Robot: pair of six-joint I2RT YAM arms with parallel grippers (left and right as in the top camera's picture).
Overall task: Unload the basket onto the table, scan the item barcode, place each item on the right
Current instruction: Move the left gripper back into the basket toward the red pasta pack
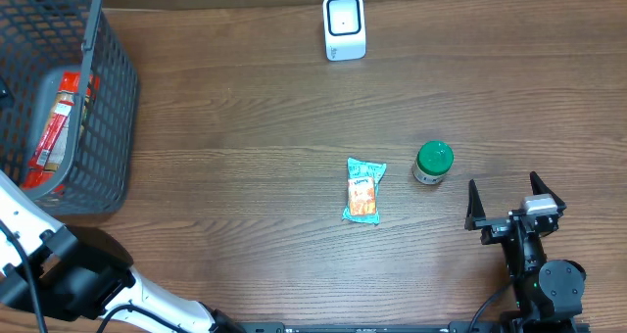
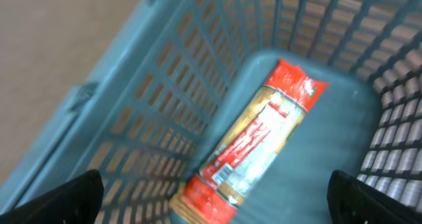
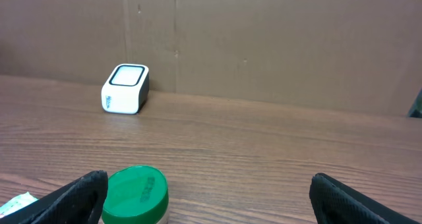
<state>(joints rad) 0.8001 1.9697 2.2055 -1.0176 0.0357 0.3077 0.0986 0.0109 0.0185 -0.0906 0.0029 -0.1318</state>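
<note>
Nothing legible anywhere; raised lettering on the green lid (image 3: 135, 191), too faint to read; print on the red packet (image 2: 254, 141), blurred; label on the teal snack packet (image 1: 363, 190), too small; small mark low on the white scanner (image 3: 125, 89), unreadable.

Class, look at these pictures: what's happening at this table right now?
Neither robot arm holds anything yet. The left gripper hangs open over a red packet lying in the grey basket. The right gripper is open near a green-lidded jar, with a snack packet lying beside the jar on the table. The white scanner stands at the far edge, nothing presented to it.
</note>
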